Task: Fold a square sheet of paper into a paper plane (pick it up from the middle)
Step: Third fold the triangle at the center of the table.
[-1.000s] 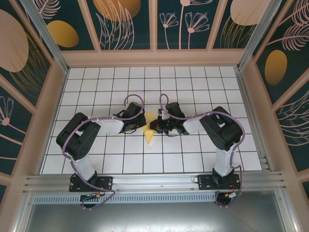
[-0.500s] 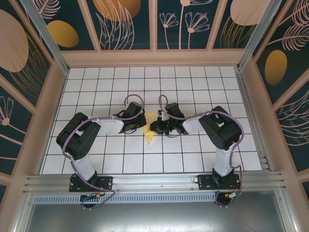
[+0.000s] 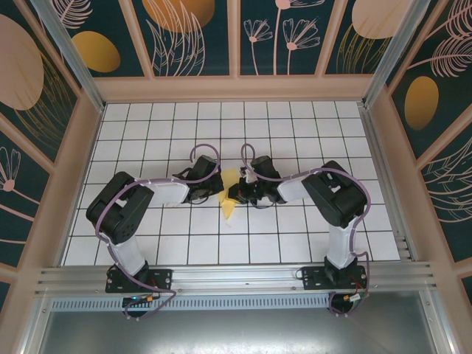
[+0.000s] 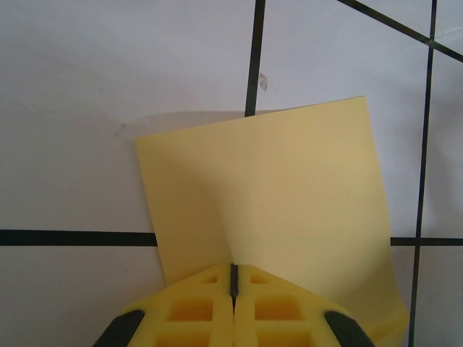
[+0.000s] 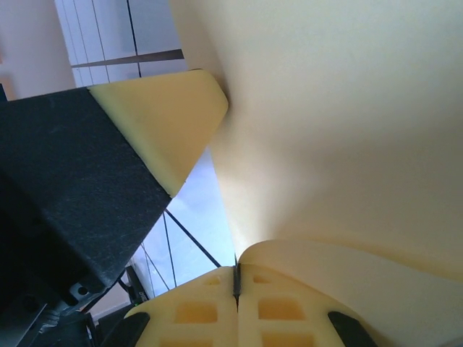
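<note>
The yellow sheet of paper (image 3: 229, 206) sits near the middle of the bench (image 3: 295, 133), caught between the two grippers that meet there from either side. In the top view the left gripper (image 3: 214, 190) reaches in from the left and the right gripper (image 3: 237, 195) from the right. The paper shows as a narrow yellow strip between them, with one end pointing toward the far wall and the other toward the arms' bases.

In the left wrist view the left gripper (image 4: 233, 271) is clenched, its yellow fingers (image 4: 195, 303) pressed together to a thin line on the near edge of the sheet (image 4: 268, 195). The paper fans away from the tips as a broad folded panel, lifted above the white tiles and casting a shadow along its far edge. A soft ridge runs up to the pinch point.

In the right wrist view the right gripper (image 5: 236, 273) is likewise closed tight, and the sheet (image 5: 325, 130) curls out of its tips and rises close before the lens. The left gripper's yellow finger (image 5: 166, 123) and black body (image 5: 65, 188) crowd in from the left, just beside the paper. The black grid lines (image 5: 188, 238) of the bench show in the gap between them.

Purple cables (image 3: 203, 151) loop over both wrists.
</note>
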### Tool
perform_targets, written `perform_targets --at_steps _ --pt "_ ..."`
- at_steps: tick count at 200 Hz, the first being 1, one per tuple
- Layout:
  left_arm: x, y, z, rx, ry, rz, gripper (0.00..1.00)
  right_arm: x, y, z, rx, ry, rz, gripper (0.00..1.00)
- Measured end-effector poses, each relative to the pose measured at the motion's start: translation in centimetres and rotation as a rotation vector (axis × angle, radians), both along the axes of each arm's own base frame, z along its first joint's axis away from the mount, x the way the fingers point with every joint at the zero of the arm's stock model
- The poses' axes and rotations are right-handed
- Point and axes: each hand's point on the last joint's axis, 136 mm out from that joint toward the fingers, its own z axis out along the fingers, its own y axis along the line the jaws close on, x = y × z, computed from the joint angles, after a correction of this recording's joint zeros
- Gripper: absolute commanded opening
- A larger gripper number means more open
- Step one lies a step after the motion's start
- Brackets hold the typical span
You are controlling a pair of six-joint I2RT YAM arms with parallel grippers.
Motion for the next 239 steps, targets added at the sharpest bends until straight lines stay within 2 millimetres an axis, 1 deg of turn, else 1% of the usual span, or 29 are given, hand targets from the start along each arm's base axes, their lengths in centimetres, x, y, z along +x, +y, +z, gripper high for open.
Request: perform_targets --at_steps 38,239 --pt "0.00 -0.01 0.00 0.000 0.000 0.000 0.08 -0.07 -0.06 -0.43 -0.007 0.008 0.000 0.03" --pt "-0.02 -0.04 0.01 -0.002 0.001 -0.002 0.08 0.14 0.03 -0.81 -0.018 -0.007 0.004 0.04"
